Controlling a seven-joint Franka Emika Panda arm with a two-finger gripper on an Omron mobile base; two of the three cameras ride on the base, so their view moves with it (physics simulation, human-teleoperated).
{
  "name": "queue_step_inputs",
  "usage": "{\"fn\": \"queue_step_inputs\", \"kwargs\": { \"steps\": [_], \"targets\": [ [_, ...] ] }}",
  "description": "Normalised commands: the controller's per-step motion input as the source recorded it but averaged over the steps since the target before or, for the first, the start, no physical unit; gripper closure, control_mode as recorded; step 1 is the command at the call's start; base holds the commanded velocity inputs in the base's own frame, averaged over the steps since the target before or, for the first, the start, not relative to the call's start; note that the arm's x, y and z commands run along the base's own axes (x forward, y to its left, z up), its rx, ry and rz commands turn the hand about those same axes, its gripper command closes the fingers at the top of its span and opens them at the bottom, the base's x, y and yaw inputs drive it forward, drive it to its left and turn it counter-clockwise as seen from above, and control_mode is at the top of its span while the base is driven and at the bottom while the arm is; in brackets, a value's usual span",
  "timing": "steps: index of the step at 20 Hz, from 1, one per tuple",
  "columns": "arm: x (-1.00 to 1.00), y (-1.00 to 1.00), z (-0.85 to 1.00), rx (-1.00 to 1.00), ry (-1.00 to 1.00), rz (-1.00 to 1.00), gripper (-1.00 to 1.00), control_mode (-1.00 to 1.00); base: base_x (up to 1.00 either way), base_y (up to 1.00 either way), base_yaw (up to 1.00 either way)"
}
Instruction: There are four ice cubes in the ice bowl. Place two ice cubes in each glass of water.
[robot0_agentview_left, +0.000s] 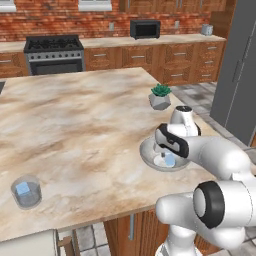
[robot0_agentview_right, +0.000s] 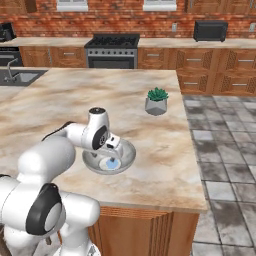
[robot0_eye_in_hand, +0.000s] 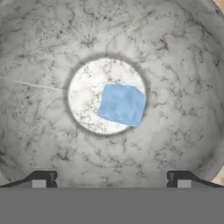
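The ice bowl (robot0_agentview_left: 144, 150) (robot0_agentview_right: 131, 149) stands near the right front corner of the marble island. In the hand view its marbled wall (robot0_eye_in_hand: 43, 140) surrounds one light-blue ice cube (robot0_eye_in_hand: 121, 104) on the flat bottom. That ice cube (robot0_agentview_left: 170, 160) (robot0_agentview_right: 113, 163) lies just under the hand. My gripper (robot0_agentview_left: 164, 154) (robot0_agentview_right: 114, 153) (robot0_eye_in_hand: 111, 179) hangs open, pointing down into the bowl, with nothing between its fingertips (robot0_eye_in_hand: 43, 178). A glass of water (robot0_agentview_left: 26, 191) stands at the island's front left, with a light-blue ice cube (robot0_agentview_left: 22, 188) in it.
A small grey pot with a green plant (robot0_agentview_left: 160, 97) (robot0_agentview_right: 156, 102) stands behind the bowl near the island's right edge. The island's front edge runs close by the bowl. A pale chair back (robot0_agentview_left: 27, 243) shows below the glass. A stove and cabinets line the far wall.
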Motion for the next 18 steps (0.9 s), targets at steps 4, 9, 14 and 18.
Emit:
{"fn": "queue_step_inputs", "kwargs": {
  "steps": [4,9,14,18],
  "targets": [
    [0.00,0.00,-0.24,0.00,0.00,-0.09,-1.00,-1.00,0.00,0.00,0.00],
    [0.00,0.00,-0.18,0.00,0.00,-0.07,-1.00,-1.00,0.00,0.00,0.00],
    [0.03,0.00,-0.15,0.00,0.00,-0.05,-1.00,-1.00,0.00,0.00,0.00],
    [0.16,-0.02,-0.18,-0.01,0.00,-0.02,-1.00,-1.00,0.00,0.00,0.00]
  ]
}}
